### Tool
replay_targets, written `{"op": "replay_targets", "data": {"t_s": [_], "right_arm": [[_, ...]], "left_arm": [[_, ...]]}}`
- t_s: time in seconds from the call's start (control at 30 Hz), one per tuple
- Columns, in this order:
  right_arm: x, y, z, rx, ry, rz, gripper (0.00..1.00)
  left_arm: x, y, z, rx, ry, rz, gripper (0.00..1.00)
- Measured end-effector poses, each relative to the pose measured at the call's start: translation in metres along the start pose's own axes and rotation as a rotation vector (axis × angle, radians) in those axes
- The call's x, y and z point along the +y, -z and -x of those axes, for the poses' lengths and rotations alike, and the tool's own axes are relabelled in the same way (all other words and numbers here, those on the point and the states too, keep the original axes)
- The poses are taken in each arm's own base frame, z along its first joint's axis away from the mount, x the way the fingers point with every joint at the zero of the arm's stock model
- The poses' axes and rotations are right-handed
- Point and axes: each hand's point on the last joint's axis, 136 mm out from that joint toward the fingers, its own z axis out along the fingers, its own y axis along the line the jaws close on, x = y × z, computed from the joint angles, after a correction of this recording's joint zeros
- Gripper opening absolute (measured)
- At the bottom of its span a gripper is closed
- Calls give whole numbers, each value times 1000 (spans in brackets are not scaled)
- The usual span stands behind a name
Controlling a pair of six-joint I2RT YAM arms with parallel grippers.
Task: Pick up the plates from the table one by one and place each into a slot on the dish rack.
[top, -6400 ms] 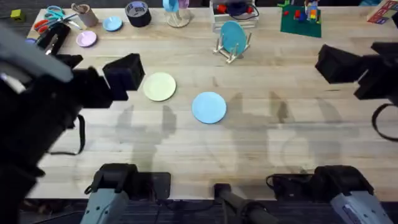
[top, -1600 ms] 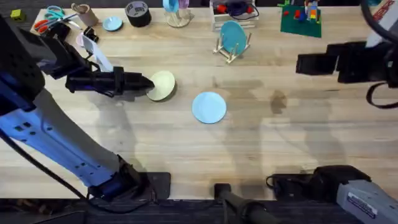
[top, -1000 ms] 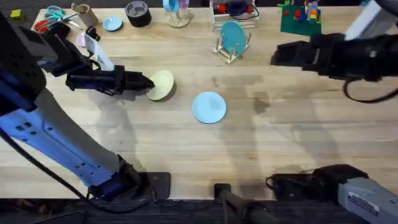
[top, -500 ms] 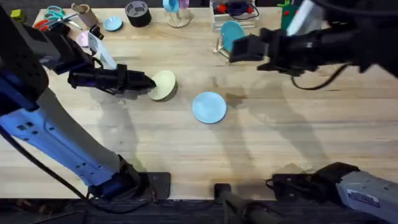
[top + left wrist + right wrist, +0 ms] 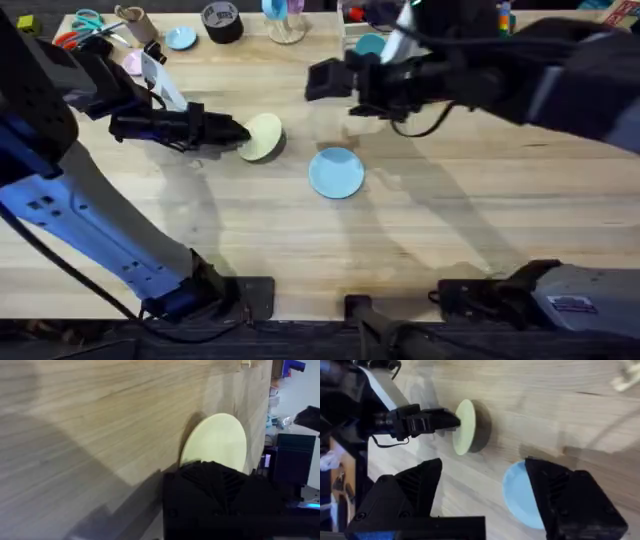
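A pale yellow-green plate (image 5: 264, 137) is tilted with its far edge raised off the table (image 5: 420, 230), and my left gripper (image 5: 236, 133) is shut on its near rim. The left wrist view has that plate (image 5: 220, 440) just beyond one black finger (image 5: 215, 495). A light blue plate (image 5: 336, 172) lies flat a little to the right. My right gripper (image 5: 318, 79) is open, reaching in over the table behind both plates. From the right wrist I see the blue plate (image 5: 520, 492), the yellow plate (image 5: 466, 426) and the left gripper (image 5: 445, 420). The dish rack is hidden behind my right arm.
Along the back edge sit scissors (image 5: 76, 30), a pink saucer (image 5: 130, 62), a light-blue saucer (image 5: 181, 38), a tape roll (image 5: 220, 20) and a round wooden stand (image 5: 285, 27). A blue plate's edge (image 5: 370, 44) peeks out behind the right arm. Bare wood fills the table's front half.
My right arm has swept from the right side leftward across the rack to the table's middle. My left gripper reached the yellow plate and holds its rim, barely moving since.
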Motion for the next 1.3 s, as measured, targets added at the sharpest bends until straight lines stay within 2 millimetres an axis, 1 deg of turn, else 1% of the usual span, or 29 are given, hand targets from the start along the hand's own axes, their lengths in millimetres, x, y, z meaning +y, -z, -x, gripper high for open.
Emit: {"op": "replay_targets", "data": {"t_s": [0.4,0.43,0.47,0.5,0.67,0.9,1.23,1.3], "right_arm": [[19,-70,-13,34,-7,98,994],[22,-86,-18,38,-17,118,994],[23,-91,-20,41,-23,123,994],[25,-104,-27,54,-43,132,993],[29,-120,-35,62,-79,155,995],[31,-141,-47,78,-128,173,994],[46,-149,-57,61,-116,173,993],[46,-149,-57,59,-116,172,963]], "left_arm": [[0,0,0,0,3,0,39],[0,0,0,0,3,0,39],[0,0,0,0,3,0,39],[0,0,0,0,3,0,40],[0,0,0,0,3,0,40],[0,0,0,0,3,0,40],[0,0,0,0,4,0,40],[0,0,0,0,4,0,40]]}}
